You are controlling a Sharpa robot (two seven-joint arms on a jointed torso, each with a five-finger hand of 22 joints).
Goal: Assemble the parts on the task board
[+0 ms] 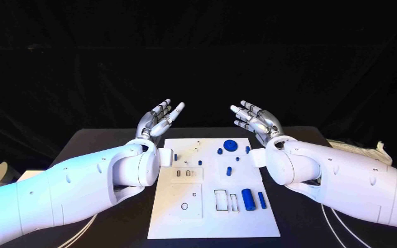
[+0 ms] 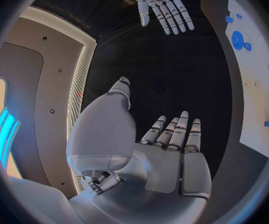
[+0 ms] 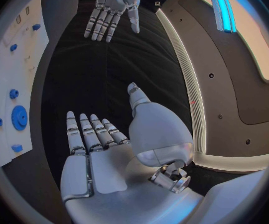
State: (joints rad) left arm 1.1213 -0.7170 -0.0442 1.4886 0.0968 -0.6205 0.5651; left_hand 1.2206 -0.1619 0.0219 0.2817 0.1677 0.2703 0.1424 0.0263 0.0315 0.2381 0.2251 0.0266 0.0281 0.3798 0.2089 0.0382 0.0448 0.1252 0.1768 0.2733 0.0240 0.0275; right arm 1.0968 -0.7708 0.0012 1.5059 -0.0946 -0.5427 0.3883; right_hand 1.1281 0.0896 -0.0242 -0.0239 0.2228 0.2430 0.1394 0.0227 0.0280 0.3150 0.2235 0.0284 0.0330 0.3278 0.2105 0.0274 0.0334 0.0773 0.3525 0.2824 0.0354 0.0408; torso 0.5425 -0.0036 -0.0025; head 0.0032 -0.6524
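Now both hands are raised, spread wide and holding nothing: left hand (image 1: 159,117) at centre-left, right hand (image 1: 255,119) at centre-right. Below them, the white board (image 1: 211,225) carries scattered blue parts (image 1: 230,144) at lower centre.

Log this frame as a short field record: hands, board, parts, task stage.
left hand: silver many-fingered left hand raised, fingers spread, holding nothing
right hand: silver many-fingered right hand raised, fingers spread, holding nothing
board: white rectangular task board flat on the black table, between the arms
parts: small blue parts on the board, among them a round blue gear and a blue cylinder
task stage: no part touched by either hand
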